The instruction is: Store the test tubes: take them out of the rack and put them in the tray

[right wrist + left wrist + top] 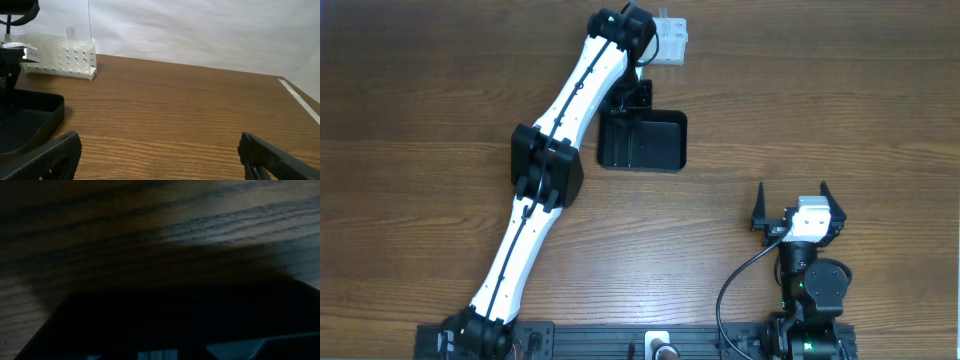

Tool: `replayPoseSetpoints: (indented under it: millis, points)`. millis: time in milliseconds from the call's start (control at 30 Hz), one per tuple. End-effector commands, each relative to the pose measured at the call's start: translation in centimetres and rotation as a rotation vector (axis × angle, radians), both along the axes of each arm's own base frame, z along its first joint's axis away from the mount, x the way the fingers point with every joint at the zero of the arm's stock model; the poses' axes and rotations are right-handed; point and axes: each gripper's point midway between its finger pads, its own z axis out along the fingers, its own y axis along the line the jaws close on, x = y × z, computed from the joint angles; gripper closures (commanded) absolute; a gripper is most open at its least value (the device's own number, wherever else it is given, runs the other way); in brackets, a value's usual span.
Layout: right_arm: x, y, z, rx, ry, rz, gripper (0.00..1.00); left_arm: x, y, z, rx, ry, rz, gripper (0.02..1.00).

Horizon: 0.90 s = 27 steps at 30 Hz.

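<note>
The clear plastic rack (670,40) stands at the far side of the table; in the right wrist view the rack (60,61) has one test tube (71,34) upright in it. The black tray (655,145) lies just in front of it. My left gripper (625,100) hangs low over the tray's far left corner, and its wrist view looks onto the dark tray wall (165,325) and the wood beyond. My right gripper (790,208) rests near its base, open, holding nothing; its fingers (62,150) frame bare table.
The left arm (555,150) stretches diagonally across the left half of the table. A white tape line (300,102) marks the table at the right. Bare wood lies between the tray (30,120) and the right gripper.
</note>
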Motion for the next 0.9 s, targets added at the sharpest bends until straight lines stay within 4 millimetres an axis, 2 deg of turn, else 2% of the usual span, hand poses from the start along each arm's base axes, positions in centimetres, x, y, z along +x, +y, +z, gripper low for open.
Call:
replayPoseSetpoints:
  millis: [33, 133, 267, 433, 567, 733, 900]
  points:
    - [0.0, 0.3, -0.2, 0.006, 0.001, 0.014, 0.007, 0.1, 0.1, -0.7, 0.013, 0.001, -0.010, 0.761]
    - [0.0, 0.3, -0.2, 0.006, 0.001, 0.014, 0.007, -0.1, 0.1, 0.3, 0.011, -0.003, -0.013, 0.763]
    - [0.0, 0.3, -0.2, 0.006, 0.001, 0.014, 0.009, -0.2, 0.0, 3.4, -0.008, -0.042, -0.014, 0.763]
    - [0.0, 0.3, -0.2, 0.006, 0.001, 0.014, 0.009, 0.0, 0.2, 9.1, -0.045, -0.149, -0.013, 0.750]
    - [0.0, 0.3, -0.2, 0.006, 0.001, 0.014, 0.009, 0.3, 1.2, 13.8, -0.038, -0.266, -0.009, 0.706]
    - [0.0, 0.3, -0.2, 0.006, 0.001, 0.014, 0.007, 0.2, 2.4, 18.5, -0.029, -0.383, 0.003, 0.621]
    - [0.0, 0.3, -0.2, 0.006, 0.001, 0.014, 0.009, -0.1, 3.1, 22.6, -0.029, -0.497, 0.043, 0.443]
